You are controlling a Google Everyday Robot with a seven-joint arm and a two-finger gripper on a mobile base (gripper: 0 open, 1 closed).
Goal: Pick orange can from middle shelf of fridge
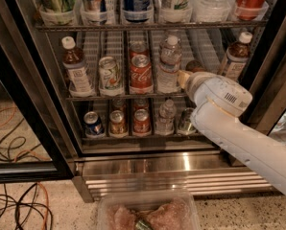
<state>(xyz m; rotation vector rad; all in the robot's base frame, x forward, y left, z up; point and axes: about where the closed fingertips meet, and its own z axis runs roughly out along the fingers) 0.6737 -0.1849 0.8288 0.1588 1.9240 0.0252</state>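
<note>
Seemingly gripper (183,78) at middle shelf (109,97), orange can (194,66) mostly hidden, grasp untellable.

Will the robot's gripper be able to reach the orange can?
Probably yes: the gripper is at the middle shelf, right beside the orange can, mostly hidden behind the arm; nothing seems between them.

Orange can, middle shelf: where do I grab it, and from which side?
Probably its round body, straight from the open front: the orange can seems upright, only its top showing behind the gripper at its lane, flanked by the water bottle and a brown bottle.
</note>
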